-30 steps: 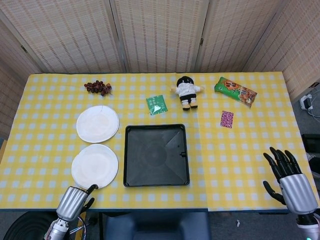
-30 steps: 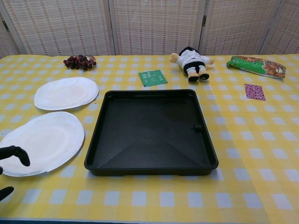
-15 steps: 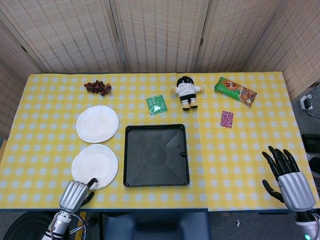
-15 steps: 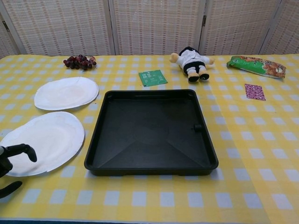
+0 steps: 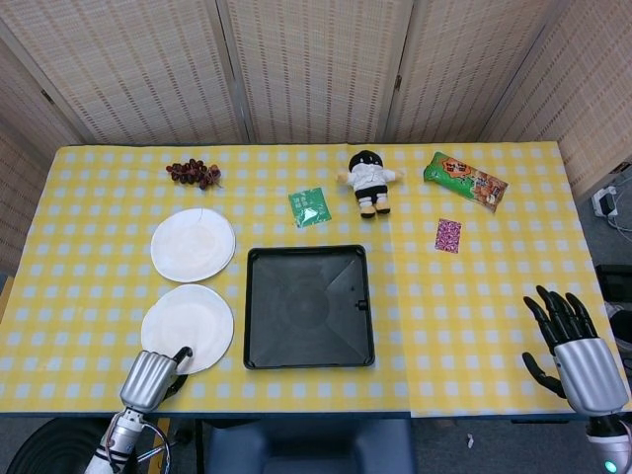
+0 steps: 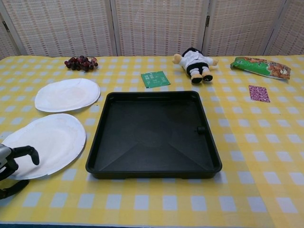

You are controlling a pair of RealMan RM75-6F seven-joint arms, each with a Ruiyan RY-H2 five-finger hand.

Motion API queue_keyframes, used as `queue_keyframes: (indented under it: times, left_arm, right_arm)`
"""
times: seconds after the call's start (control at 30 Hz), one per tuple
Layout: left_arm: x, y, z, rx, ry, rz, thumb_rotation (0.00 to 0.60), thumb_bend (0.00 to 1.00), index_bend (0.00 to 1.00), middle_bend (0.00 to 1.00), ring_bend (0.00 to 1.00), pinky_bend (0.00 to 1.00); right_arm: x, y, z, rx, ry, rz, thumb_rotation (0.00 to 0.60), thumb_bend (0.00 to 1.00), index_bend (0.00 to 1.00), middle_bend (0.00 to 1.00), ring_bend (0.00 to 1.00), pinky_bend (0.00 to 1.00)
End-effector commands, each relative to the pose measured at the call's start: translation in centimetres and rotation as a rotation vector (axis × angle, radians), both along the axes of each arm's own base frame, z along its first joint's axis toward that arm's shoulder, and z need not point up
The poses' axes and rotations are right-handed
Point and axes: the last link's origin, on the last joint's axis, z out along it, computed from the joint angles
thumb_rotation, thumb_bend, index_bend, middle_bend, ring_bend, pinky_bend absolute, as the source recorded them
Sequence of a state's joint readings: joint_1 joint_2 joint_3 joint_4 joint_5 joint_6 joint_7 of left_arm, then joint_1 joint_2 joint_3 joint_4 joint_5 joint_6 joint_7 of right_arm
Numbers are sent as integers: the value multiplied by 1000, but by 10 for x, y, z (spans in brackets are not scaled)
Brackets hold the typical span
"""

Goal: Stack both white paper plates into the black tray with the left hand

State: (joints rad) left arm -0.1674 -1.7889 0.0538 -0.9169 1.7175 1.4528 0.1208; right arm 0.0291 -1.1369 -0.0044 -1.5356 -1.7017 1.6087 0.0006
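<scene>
The black tray (image 5: 309, 307) is a square, smooth plastic dish with a raised rim, lying empty on the yellow-and-white checked tablecloth (image 5: 464, 316). To its left lie two round white paper plates with matte, slightly rippled rims: the near plate (image 5: 188, 328) and, beyond it, the far plate (image 5: 193, 244) (they almost touch edge to edge).

The left hand (image 5: 153, 379), silver-backed with black fingers, sits at the table's front edge just below the near plate; one dark finger (image 6: 24, 153) curls over the plate's near rim, and whether it grips the plate cannot be told. The tray lies to that hand's right, the far plate well beyond it.

The right hand (image 5: 573, 348) hovers at the far right edge, fingers spread and holding nothing.
</scene>
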Motion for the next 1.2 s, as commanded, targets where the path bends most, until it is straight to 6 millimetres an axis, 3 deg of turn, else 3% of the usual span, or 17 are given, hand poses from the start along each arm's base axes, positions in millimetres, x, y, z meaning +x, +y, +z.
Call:
queue_keyframes:
  times: [0.03,0.43,0.63,0.97,1.2]
  left_arm:
    - [2,4,-1,32,-13,-11,600,362,492,1000,1000,1000]
    - [-1,10,-4,74,-26,-29,600,461,625,1000,1000,1000]
    - [0,11,0,120,-31,-62,600,470,644,1000,1000,1000]
    - [-3,3,31,198,-71,-101,600,483,649,1000,1000,1000]
    - [11,-7,54,268,-119,-151,600,494,649,1000,1000,1000]
  right_arm:
    - [0,-1,0,0,0,-2,600,366,0,0,0,0]
    - [-2,-2,0,-2,3,-13,600,367,0,0,0,0]
    - [-2,-2,0,-1,2,-12,600,367,0,0,0,0]
    - [0,1,-1,3,1,-1,600,367,0,0,0,0]
    - [4,7,-2,12,-3,18,600,367,0,0,0,0]
